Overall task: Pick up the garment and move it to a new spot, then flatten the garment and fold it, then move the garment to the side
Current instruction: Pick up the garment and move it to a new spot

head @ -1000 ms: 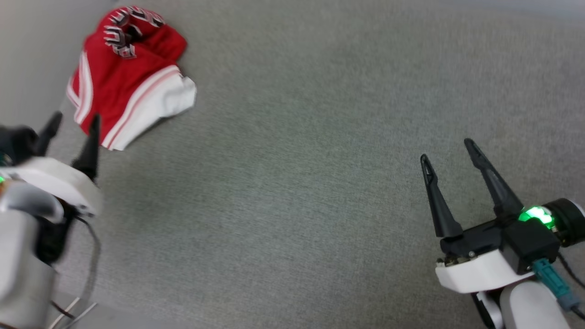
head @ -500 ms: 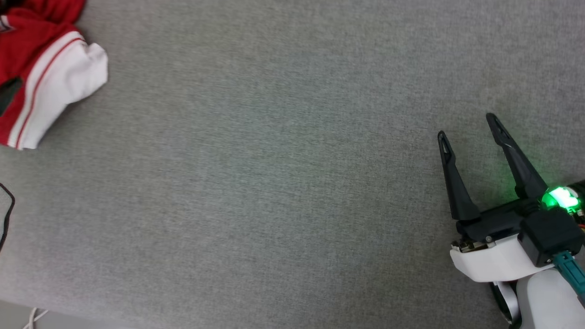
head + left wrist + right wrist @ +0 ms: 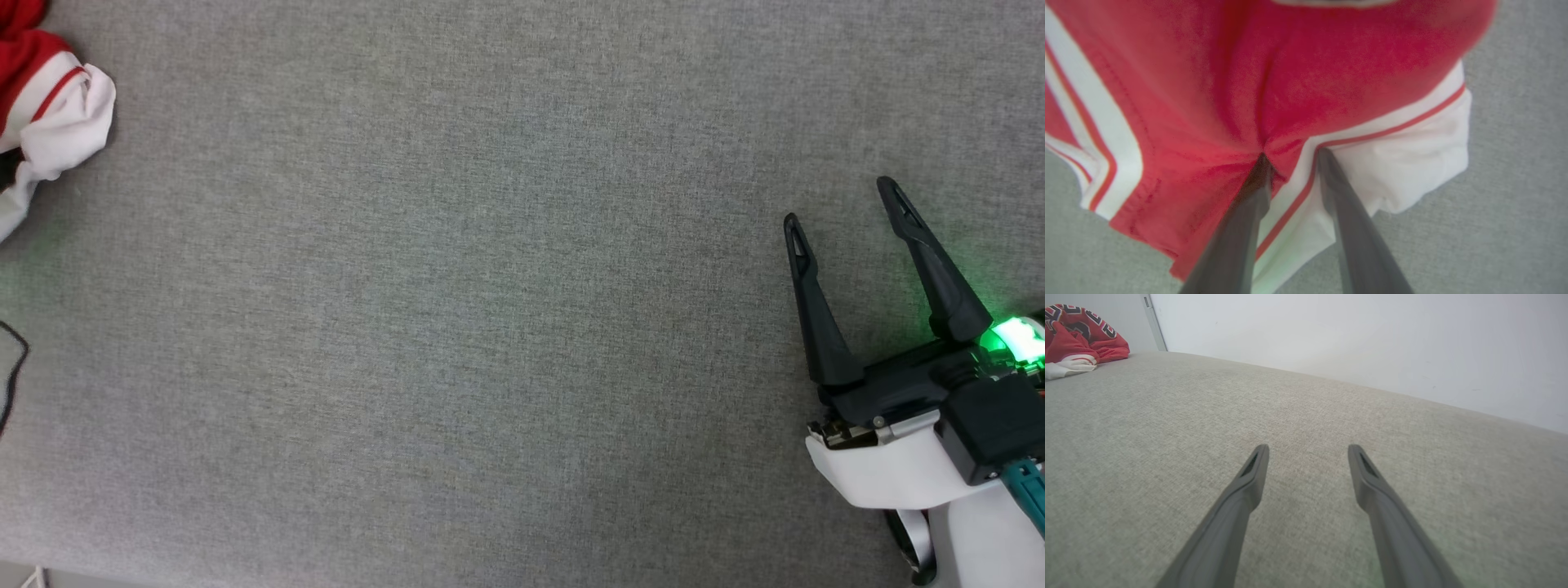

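Pick-up barely begun: the left gripper's (image 3: 1292, 153) half-parted tips pressed into the crumpled garment (image 3: 1331, 73) directly ahead, hold indeterminate; the right gripper (image 3: 839, 202) stood spread, empty; moving, flattening, folding remained.

I count one garment (image 3: 1355, 73). I have two grippers, the left gripper (image 3: 1293, 154) and the right gripper (image 3: 838, 202), each with two dark fingers (image 3: 1241, 498), so four fingers in all. One green light (image 3: 1012, 336) glows on the right wrist, and one teal plug (image 3: 1030, 490) sits just behind it. One thin black cable (image 3: 24, 353) loops in at the head view's left edge. Under it all I see one grey surface (image 3: 490, 327), with one pale wall (image 3: 1372, 347) behind.
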